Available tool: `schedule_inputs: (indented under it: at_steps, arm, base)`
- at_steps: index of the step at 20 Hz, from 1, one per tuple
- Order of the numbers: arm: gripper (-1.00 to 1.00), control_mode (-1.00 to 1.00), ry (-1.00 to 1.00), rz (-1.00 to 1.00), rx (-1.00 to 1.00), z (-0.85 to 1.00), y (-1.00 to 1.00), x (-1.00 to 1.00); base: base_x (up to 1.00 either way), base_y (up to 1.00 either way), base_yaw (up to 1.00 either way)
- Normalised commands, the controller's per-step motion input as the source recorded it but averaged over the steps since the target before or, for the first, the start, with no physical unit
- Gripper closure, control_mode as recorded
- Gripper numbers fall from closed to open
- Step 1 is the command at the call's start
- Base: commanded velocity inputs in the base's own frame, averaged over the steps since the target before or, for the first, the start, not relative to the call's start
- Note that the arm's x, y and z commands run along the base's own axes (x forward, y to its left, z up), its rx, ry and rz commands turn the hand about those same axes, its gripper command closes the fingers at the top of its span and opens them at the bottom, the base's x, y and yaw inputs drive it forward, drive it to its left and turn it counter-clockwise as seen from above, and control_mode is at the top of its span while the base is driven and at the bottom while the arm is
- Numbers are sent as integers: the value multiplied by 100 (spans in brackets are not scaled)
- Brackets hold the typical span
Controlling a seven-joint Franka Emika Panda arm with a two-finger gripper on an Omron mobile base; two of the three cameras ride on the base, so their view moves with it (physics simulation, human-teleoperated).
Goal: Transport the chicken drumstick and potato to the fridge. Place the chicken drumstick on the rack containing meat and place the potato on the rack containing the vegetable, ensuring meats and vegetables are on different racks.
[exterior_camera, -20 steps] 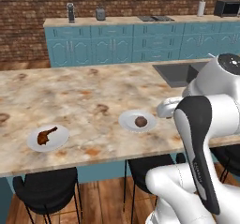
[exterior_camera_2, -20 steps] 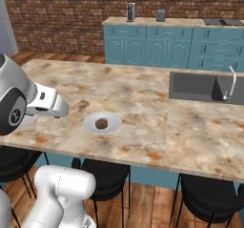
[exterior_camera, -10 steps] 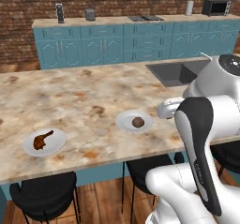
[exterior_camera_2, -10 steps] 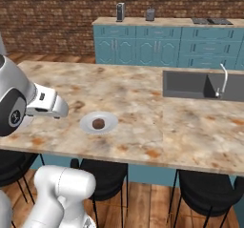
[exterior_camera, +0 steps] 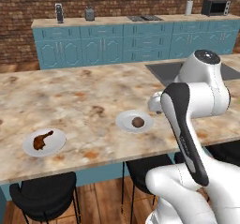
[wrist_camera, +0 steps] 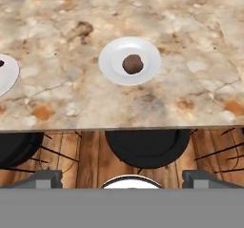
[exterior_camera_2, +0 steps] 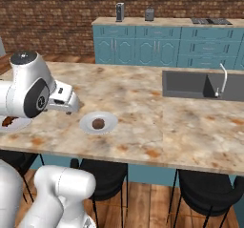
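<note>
Two plates sit on the long marble counter [exterior_camera: 84, 96], well apart, and I take the scene from the big surfaces down. The counter runs across in front of me with black stools [exterior_camera: 44, 195] tucked under its near edge and a sink [exterior_camera_2: 200, 85] sunk into it off to my right. No fridge shows from where I stand, so both items have a drive ahead of them once lifted.

My arm is folded back over the near edge, with the gripper [exterior_camera_2: 66, 103] hanging above the counter just short of the nearer plate [exterior_camera_2: 98, 122]. Its fingers [wrist_camera: 47, 178] stand spread wide with nothing between them.

On that nearer plate, about at its centre, lies the potato [wrist_camera: 133, 64], small, round and dull brown. The further plate [exterior_camera: 44, 142] to my left carries the chicken drumstick [exterior_camera: 41, 140], dark reddish-brown, lying flat.

I judge the step in hand is reaching for the potato, since the hand camera frames it nearly dead ahead. To do it well I would centre the open fingers over the lump, come straight down, and stop short of the plate rim so a tip does not tip or shove the plate. Being round, it could roll out, so I would close across its widest part, then lift straight up.
</note>
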Motion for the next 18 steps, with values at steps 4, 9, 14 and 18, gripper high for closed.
schedule_inputs:
  at_steps: [4, 9, 14, 18]
  arm:
    - [-100, -100, 14, 0, 0, -43, -1, 73]
    - [-100, -100, 13, 0, 0, -42, 0, 66]
    - [-100, -100, 19, 0, 0, -29, 0, 38]
    - [-100, -100, 6, 0, 0, -31, -1, 18]
  base:
    - [0, 0, 0]
    - [0, 0, 0]
    - [0, 0, 0]
    - [0, 0, 0]
